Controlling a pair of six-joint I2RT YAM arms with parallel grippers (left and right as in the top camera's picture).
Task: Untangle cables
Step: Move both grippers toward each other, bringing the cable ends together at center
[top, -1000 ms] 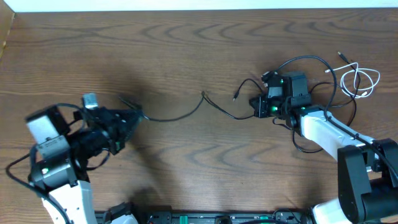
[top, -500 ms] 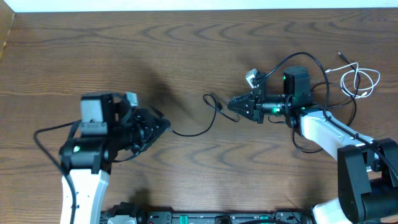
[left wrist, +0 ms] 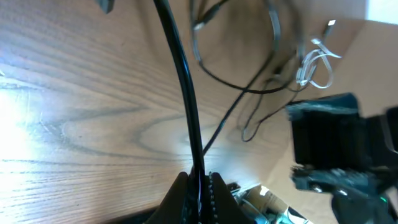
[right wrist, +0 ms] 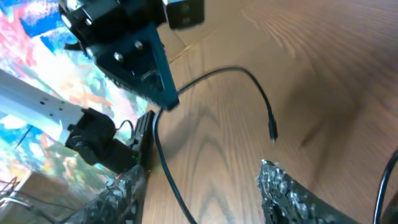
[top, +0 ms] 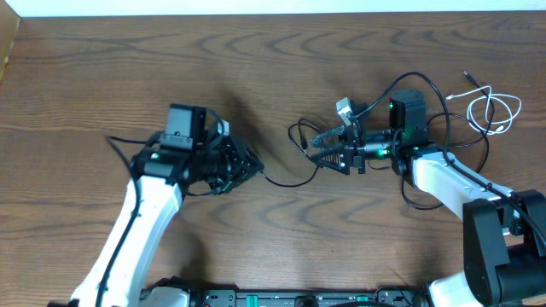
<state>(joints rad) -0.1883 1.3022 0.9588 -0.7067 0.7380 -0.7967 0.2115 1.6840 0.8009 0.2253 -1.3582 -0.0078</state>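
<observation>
A thin black cable point(top: 286, 182) runs from my left gripper point(top: 254, 169) across the table's middle to a small loop by my right gripper point(top: 314, 150). The left gripper point(left wrist: 200, 186) is shut on this black cable point(left wrist: 186, 93), which stretches away from its tips. The right gripper point(right wrist: 205, 199) is open; the black cable point(right wrist: 163, 155) passes loosely between its fingers, and its plug end point(right wrist: 272, 132) hangs above the wood. A white cable point(top: 499, 109) sits coiled at the far right, also seen from the left wrist point(left wrist: 314, 65). Another thin black loop point(top: 422, 79) arcs over the right wrist.
The wooden table point(top: 256, 68) has a pale edge along the back. The right arm's white link point(top: 444, 179) lies at the right, with thicker black arm cabling point(top: 409, 200) beside it. The left arm's white link point(top: 141, 222) crosses the front left.
My left arm has swung right toward the centre, carrying the black cable. The right gripper turned to face left and opened, letting go of the cable.
</observation>
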